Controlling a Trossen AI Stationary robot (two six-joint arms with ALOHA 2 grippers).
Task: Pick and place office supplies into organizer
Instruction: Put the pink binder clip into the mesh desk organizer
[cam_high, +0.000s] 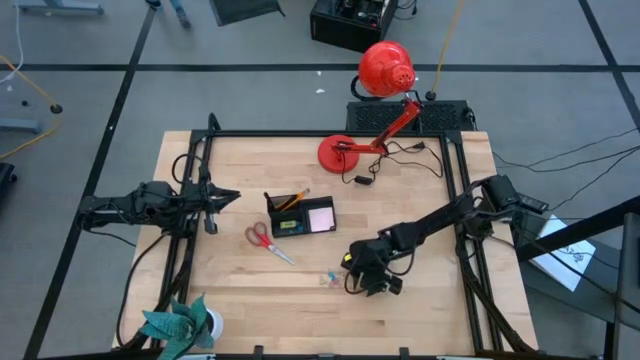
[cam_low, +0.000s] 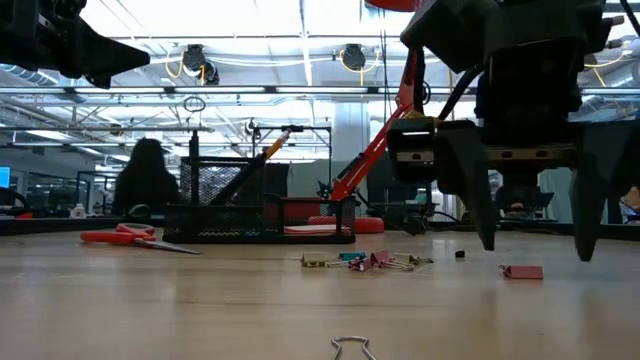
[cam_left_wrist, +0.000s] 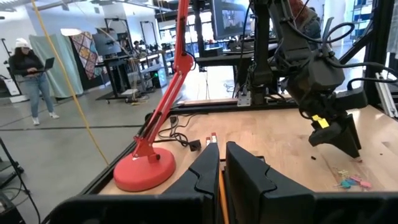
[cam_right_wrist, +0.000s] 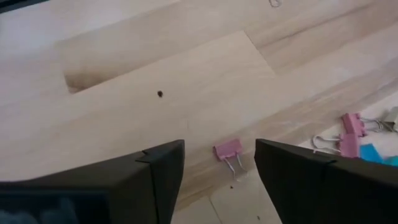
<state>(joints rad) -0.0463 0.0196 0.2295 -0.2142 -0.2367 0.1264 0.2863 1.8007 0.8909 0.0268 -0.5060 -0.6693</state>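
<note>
one pink binder clip (cam_right_wrist: 228, 150) lies between the open right tool's (cam_right_wrist: 219, 171) two fingers; left tool (cam_high: 212, 203) closed.

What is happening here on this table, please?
A two-arm robot is sorting office supplies into a black organizer. The right tool hangs open just above a pink binder clip on the wood, apart from a small pile of clips; nothing is gripped yet. The left tool waits by the table's left edge, holding nothing. Red scissors lie beside the organizer, which already holds an orange pencil and a pink notepad.
</note>
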